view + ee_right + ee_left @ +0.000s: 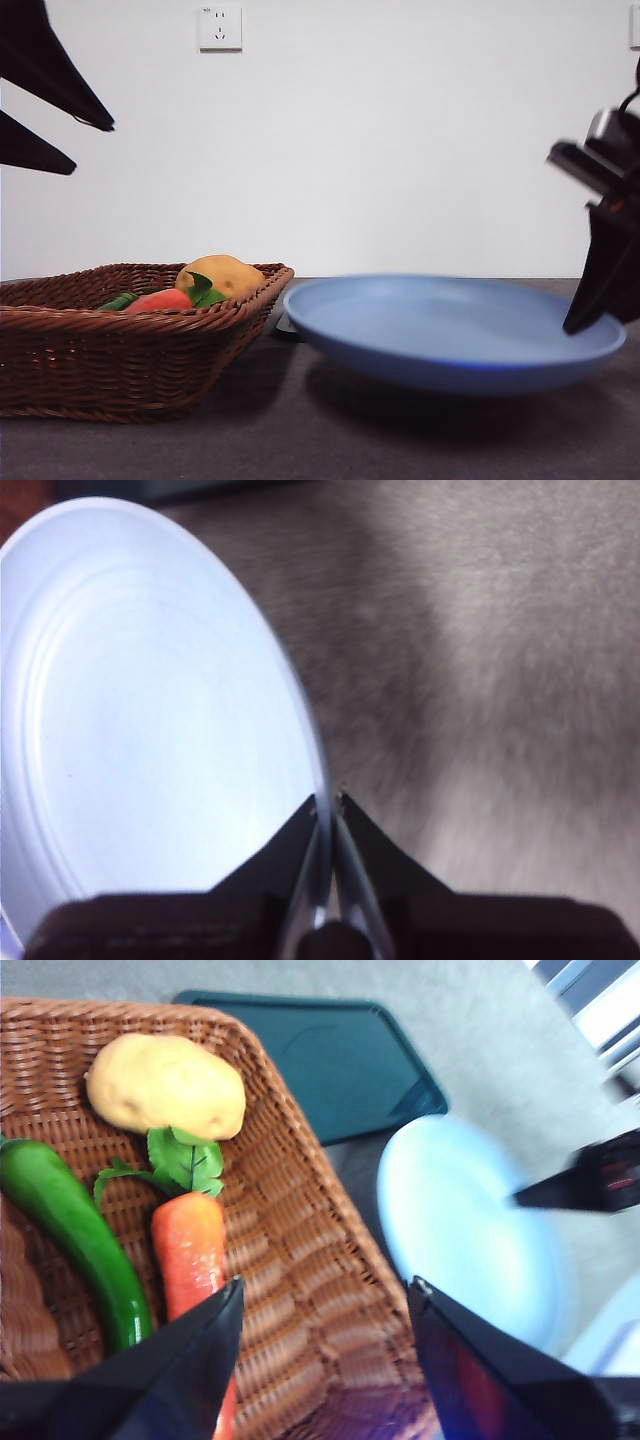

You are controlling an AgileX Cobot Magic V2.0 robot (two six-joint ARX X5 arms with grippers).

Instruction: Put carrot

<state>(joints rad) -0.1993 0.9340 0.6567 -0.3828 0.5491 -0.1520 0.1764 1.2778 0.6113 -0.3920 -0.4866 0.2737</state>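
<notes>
The orange-red carrot [192, 1250] with green leaves lies in the brown wicker basket [300, 1210], between a green pepper [70, 1230] and a yellow potato [165, 1085]. In the front view the carrot [158, 300] shows above the basket's rim [120, 320]. My left gripper [322, 1295] is open and empty above the basket, left of the carrot; its jaws show at the front view's top left [60, 110]. My right gripper [328, 802] is shut on the rim of the light blue plate [150, 720], and holds it at the right [595, 300].
The blue plate [450, 330] sits just right of the basket, tilted a little off the grey table [320, 440]. A dark teal tray [340, 1060] lies beyond the basket. A wall socket [220, 28] is on the white wall behind.
</notes>
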